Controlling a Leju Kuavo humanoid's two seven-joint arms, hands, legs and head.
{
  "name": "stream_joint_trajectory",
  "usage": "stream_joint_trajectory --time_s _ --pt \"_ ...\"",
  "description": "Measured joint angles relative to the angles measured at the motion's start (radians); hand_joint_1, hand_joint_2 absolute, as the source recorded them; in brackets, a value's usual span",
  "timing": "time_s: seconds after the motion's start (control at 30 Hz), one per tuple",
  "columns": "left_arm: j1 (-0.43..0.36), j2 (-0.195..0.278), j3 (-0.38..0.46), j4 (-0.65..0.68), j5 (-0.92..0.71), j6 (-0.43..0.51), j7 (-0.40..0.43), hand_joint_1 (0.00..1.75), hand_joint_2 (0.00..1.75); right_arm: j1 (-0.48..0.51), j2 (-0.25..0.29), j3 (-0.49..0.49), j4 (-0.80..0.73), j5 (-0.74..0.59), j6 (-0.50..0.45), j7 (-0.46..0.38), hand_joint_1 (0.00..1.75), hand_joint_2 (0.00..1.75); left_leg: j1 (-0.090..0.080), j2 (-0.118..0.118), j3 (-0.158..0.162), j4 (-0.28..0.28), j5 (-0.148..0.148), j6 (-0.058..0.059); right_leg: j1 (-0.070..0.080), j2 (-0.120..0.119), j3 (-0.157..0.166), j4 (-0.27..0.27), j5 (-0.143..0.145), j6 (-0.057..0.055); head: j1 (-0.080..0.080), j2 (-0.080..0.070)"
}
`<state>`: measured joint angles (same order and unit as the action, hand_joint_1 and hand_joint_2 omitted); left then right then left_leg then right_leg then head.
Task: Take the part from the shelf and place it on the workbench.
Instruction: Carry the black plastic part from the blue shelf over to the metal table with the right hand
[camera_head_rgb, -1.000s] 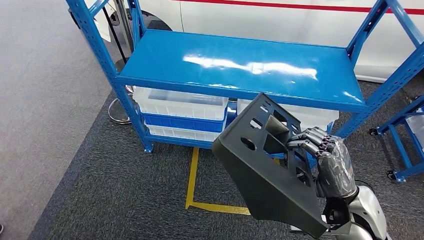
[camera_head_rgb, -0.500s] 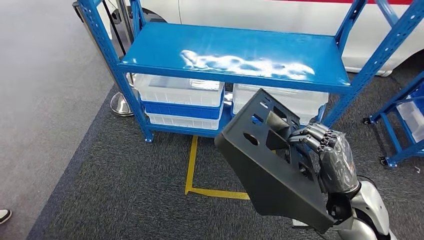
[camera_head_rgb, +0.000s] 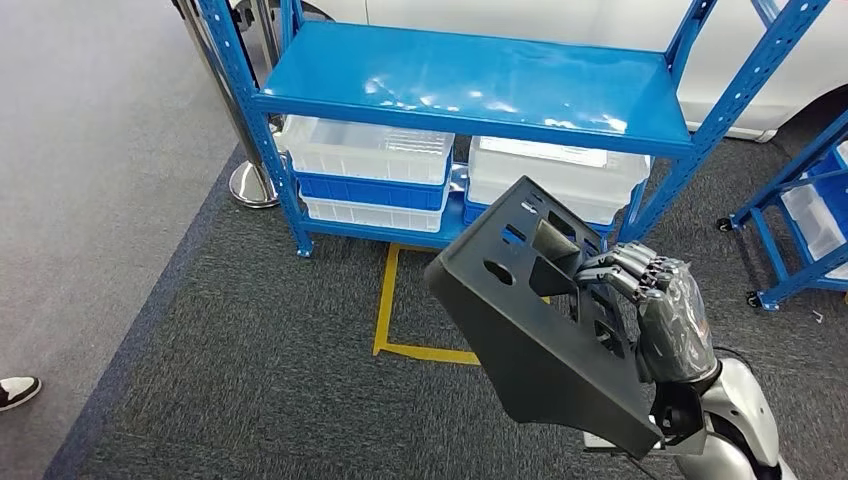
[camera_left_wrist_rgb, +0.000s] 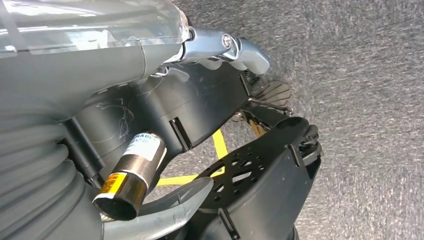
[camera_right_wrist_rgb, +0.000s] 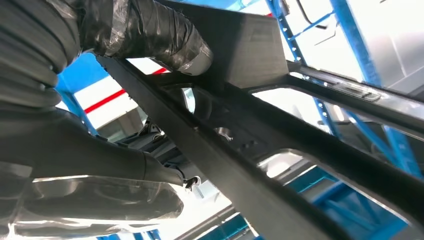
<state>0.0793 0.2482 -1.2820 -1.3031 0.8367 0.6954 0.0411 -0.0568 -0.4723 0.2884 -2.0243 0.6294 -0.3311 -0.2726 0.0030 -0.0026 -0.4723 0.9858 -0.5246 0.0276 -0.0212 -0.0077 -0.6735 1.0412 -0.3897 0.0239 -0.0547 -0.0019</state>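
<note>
Right hand (camera_head_rgb: 668, 322): gripping the black part (camera_head_rgb: 540, 340), fingers curling through its cutouts.
Left hand (camera_left_wrist_rgb: 75, 125): grip impossible to tell.
Hidden: part's lower corner covering the wrist.

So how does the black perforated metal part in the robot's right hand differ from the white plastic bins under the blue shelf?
The black perforated metal part is dark, flat-sided and tilted, held off the floor by the right hand. The white plastic bins are pale, box-shaped, level and stacked on the blue shelf rack's lower tier. The part has cut-out slots; the bins' walls look solid.
</note>
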Motion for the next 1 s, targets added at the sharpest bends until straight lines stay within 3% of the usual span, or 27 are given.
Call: stream_joint_trajectory --time_s 0.03,0.07,0.13,0.17,0.2,0.23,0.27,0.3,0.37,0.4,0.43,0.5,0.53,0.57,0.63,0.67,0.7,0.73,0.77,0.8,0.83,0.87,0.9,0.93,1.0 --pt "-0.001 0.001 -0.001 0.000 0.002 0.000 0.000 0.00 1.75 0.000 0.000 0.000 0.000 0.000 0.001 0.000 1.75 1.75 0.002 0.003 -0.013 -0.005 0.016 0.009 0.000 0.003 -0.010 0.020 -0.034 0.004 0.001 0.000" --pt "-0.001 0.001 -0.002 -0.001 0.004 0.000 -0.001 0.00 1.75 0.000 -0.001 0.000 0.001 0.000 0.002 0.000 1.75 1.75 0.003 0.006 -0.028 -0.007 0.032 0.017 -0.001 0.005 -0.021 0.060 -0.088 0.007 0.002 0.000" --pt "-0.001 0.002 -0.002 -0.002 0.012 0.000 -0.003 0.00 1.75 -0.001 -0.002 0.000 0.002 0.000 0.003 0.000 1.75 1.75 -0.001 0.008 -0.062 -0.004 0.060 0.025 -0.001 0.006 -0.038 0.178 -0.189 0.011 0.003 0.000" --pt "-0.002 0.002 -0.003 -0.002 0.019 0.000 -0.006 0.00 1.75 -0.002 -0.002 0.000 0.002 0.000 0.005 0.001 1.75 1.75 -0.003 0.009 -0.082 -0.001 0.073 0.026 -0.001 0.006 -0.040 0.235 -0.204 0.012 0.003 0.000" --pt "-0.003 0.003 -0.004 -0.002 0.026 0.000 -0.009 0.00 1.75 -0.002 -0.002 0.000 0.002 0.000 0.007 0.001 1.75 1.75 -0.005 0.010 -0.102 0.005 0.085 0.025 -0.001 0.006 -0.032 0.270 -0.190 0.013 0.003 0.000" --pt "-0.004 0.003 -0.006 -0.002 0.032 0.000 -0.013 0.00 1.75 -0.003 -0.002 0.000 0.002 0.000 0.009 0.002 1.75 1.75 -0.005 0.010 -0.123 0.011 0.096 0.024 -0.001 0.006 -0.011 0.277 -0.158 0.012 0.003 0.000" --pt "-0.005 0.004 -0.008 -0.002 0.038 0.000 -0.015 0.00 1.75 -0.005 -0.002 0.000 0.002 0.000 0.011 0.002 1.75 1.75 -0.006 0.011 -0.144 0.019 0.106 0.023 0.000 0.006 0.026 0.252 -0.126 0.010 0.003 0.000" --pt "-0.007 0.004 -0.010 -0.002 0.042 0.000 -0.016 0.00 1.75 -0.008 -0.002 0.000 0.002 0.000 0.013 0.003 1.75 1.75 -0.007 0.011 -0.161 0.027 0.116 0.020 0.001 0.005 0.080 0.195 -0.115 0.005 0.003 0.000" --pt "-0.010 0.006 -0.015 -0.003 0.046 0.000 -0.018 0.00 1.75 -0.017 -0.002 0.000 0.002 0.001 0.016 0.004 1.75 1.75 -0.009 0.010 -0.184 0.040 0.134 0.012 0.008 0.003 0.197 0.037 -0.152 -0.005 0.003 0.000" --pt "-0.011 0.007 -0.017 -0.004 0.047 0.000 -0.019 0.00 1.75 -0.021 -0.002 0.000 0.002 0.001 0.016 0.004 1.75 1.75 -0.009 0.011 -0.188 0.042 0.144 0.007 0.012 0.002 0.232 -0.020 -0.175 -0.010 0.003 0.000" --pt "-0.011 0.007 -0.018 -0.004 0.047 0.000 -0.019 0.00 1.75 -0.023 -0.002 0.000 0.002 0.001 0.017 0.005 1.75 1.75 -0.009 0.011 -0.191 0.040 0.155 0.002 0.016 0.002 0.245 -0.050 -0.184 -0.014 0.003 0.000" --pt "-0.012 0.011 -0.021 -0.004 0.050 0.000 -0.020 0.00 1.75 -0.025 -0.001 0.000 0.003 0.001 0.018 0.005 1.75 1.75 -0.007 0.009 -0.202 0.041 0.157 -0.009 0.011 -0.001 0.224 -0.055 -0.164 -0.026 0.003 0.000" --pt "-0.013 0.012 -0.021 -0.005 0.057 0.000 -0.022 0.00 1.75 -0.026 -0.001 0.000 0.003 0.001 0.019 0.005 1.75 1.75 -0.006 0.006 -0.213 0.059 0.128 -0.015 0.007 -0.003 0.209 -0.057 -0.150 -0.034 0.003 0.000" --pt "-0.013 0.014 -0.022 -0.006 0.071 -0.001 -0.027 0.00 1.75 -0.027 0.000 0.000 0.004 0.001 0.020 0.007 1.75 1.75 -0.004 0.004 -0.226 0.094 0.081 -0.021 0.003 -0.005 0.191 -0.059 -0.136 -0.040 0.003 0.000" --pt "-0.016 0.017 -0.023 -0.008 0.114 -0.003 -0.042 0.00 1.75 -0.027 0.000 0.000 0.004 0.001 0.025 0.010 1.75 1.75 0.001 0.004 -0.250 0.206 -0.017 -0.030 0.004 -0.005 0.159 -0.058 -0.111 -0.044 0.003 0.000" --pt "-0.019 0.018 -0.026 -0.008 0.136 -0.003 -0.049 0.00 1.75 -0.027 0.001 0.001 0.006 0.001 0.029 0.011 1.75 1.75 0.003 0.004 -0.257 0.266 -0.031 -0.034 0.004 -0.003 0.142 -0.055 -0.099 -0.041 0.003 0.000" --pt "-0.023 0.020 -0.030 -0.008 0.153 -0.003 -0.055 0.00 1.75 -0.027 0.001 0.001 0.007 0.001 0.034 0.012 1.75 1.75 0.005 0.004 -0.259 0.310 -0.018 -0.037 0.003 0.000 0.126 -0.052 -0.088 -0.038 0.003 0.000" --pt "-0.027 0.022 -0.035 -0.008 0.167 -0.002 -0.060 0.00 1.75 -0.028 0.001 0.002 0.009 0.000 0.038 0.014 1.75 1.75 0.006 0.003 -0.247 0.328 0.015 -0.038 0.003 0.004 0.108 -0.047 -0.077 -0.034 0.002 0.000" --pt "-0.030 0.024 -0.041 -0.008 0.177 -0.002 -0.065 0.00 1.75 -0.028 0.001 0.002 0.010 0.000 0.041 0.016 1.75 1.75 0.008 -0.001 -0.219 0.311 0.051 -0.038 0.001 0.009 0.090 -0.040 -0.067 -0.030 0.002 0.000" --pt "-0.033 0.025 -0.046 -0.008 0.185 -0.001 -0.069 0.00 1.75 -0.029 0.002 0.003 0.010 0.000 0.044 0.017 1.75 1.75 0.009 -0.014 -0.173 0.259 0.066 -0.036 0.000 0.015 0.074 -0.033 -0.059 -0.025 0.002 0.000" --pt "-0.034 0.026 -0.049 -0.009 0.191 -0.001 -0.073 0.00 1.75 -0.032 0.002 0.004 0.010 0.001 0.046 0.020 1.75 1.75 0.010 -0.034 -0.115 0.184 0.059 -0.033 0.000 0.022 0.059 -0.024 -0.052 -0.020 0.002 0.000" --pt "-0.034 0.027 -0.051 -0.010 0.195 -0.001 -0.075 0.00 1.75 -0.034 0.003 0.004 0.010 0.002 0.048 0.021 1.75 1.75 0.011 -0.051 -0.065 0.111 0.035 -0.030 0.000 0.029 0.048 -0.016 -0.046 -0.014 0.003 0.000" --pt "-0.035 0.028 -0.052 -0.010 0.196 -0.001 -0.075 0.00 1.75 -0.036 0.004 0.005 0.010 0.003 0.050 0.023 1.75 1.75 0.011 -0.064 -0.031 0.056 0.009 -0.026 0.000 0.038 0.040 -0.010 -0.039 -0.008 0.003 0.000" --pt "-0.034 0.028 -0.053 -0.011 0.196 -0.001 -0.075 0.00 1.75 -0.037 0.005 0.006 0.010 0.004 0.051 0.025 1.75 1.75 0.009 -0.065 -0.016 0.026 -0.007 -0.022 0.000 0.046 0.034 -0.008 -0.031 -0.001 0.004 0.000" --pt "-0.034 0.029 -0.053 -0.012 0.193 -0.001 -0.072 0.00 1.75 -0.037 0.006 0.008 0.010 0.006 0.052 0.027 1.75 1.75 0.008 -0.043 -0.021 0.017 -0.003 -0.005 -0.004 0.056 0.023 -0.005 -0.024 0.011 0.004 0.000"
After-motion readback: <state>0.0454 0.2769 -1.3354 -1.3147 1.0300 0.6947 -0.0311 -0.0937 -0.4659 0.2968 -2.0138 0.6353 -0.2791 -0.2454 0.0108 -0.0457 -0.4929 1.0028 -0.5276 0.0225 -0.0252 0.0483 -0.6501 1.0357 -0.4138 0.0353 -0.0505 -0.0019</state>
